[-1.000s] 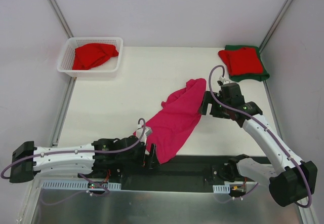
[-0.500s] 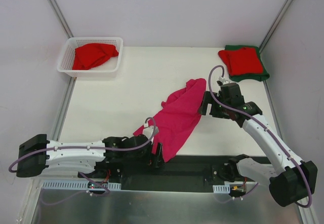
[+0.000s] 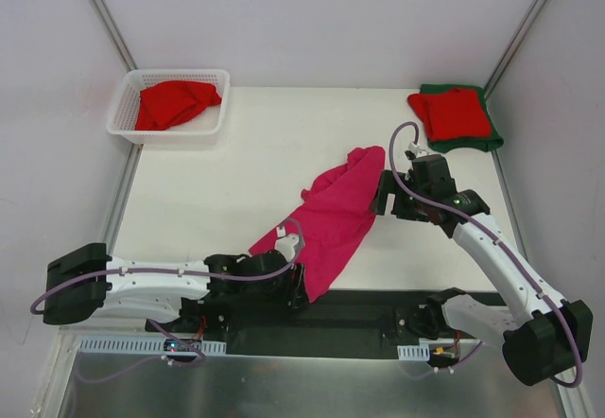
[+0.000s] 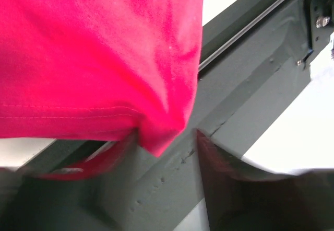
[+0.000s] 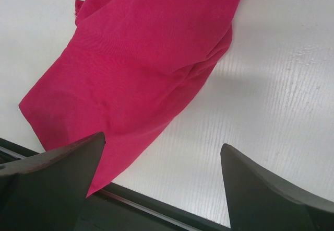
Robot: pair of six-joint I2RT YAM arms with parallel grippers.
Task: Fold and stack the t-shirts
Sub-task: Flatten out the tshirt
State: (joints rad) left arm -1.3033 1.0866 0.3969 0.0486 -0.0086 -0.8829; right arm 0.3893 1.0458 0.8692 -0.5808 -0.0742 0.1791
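Observation:
A magenta-pink t-shirt (image 3: 331, 219) lies crumpled in a long diagonal strip from the table's middle to its near edge. My left gripper (image 3: 301, 286) sits at the shirt's near corner. In the left wrist view that hemmed corner (image 4: 94, 48) hangs between the blurred jaws of the left gripper (image 4: 167, 133), which still stand apart. My right gripper (image 3: 383, 196) is open just right of the shirt's far end. Seen from its wrist, the right gripper (image 5: 163, 141) holds nothing, with the pink t-shirt (image 5: 146, 58) below and to its left. A red t-shirt (image 3: 175, 103) lies in the basket.
The white lattice basket (image 3: 123, 106) stands at the far left corner. A folded red t-shirt (image 3: 452, 113) rests on a folded dark green one (image 3: 492, 139) at the far right. The dark base rail (image 4: 245, 84) runs along the table's near edge under the pink corner.
My left arm has slid right along the near edge to the pink shirt's corner, and its jaws have narrowed around it. The right arm has stayed still.

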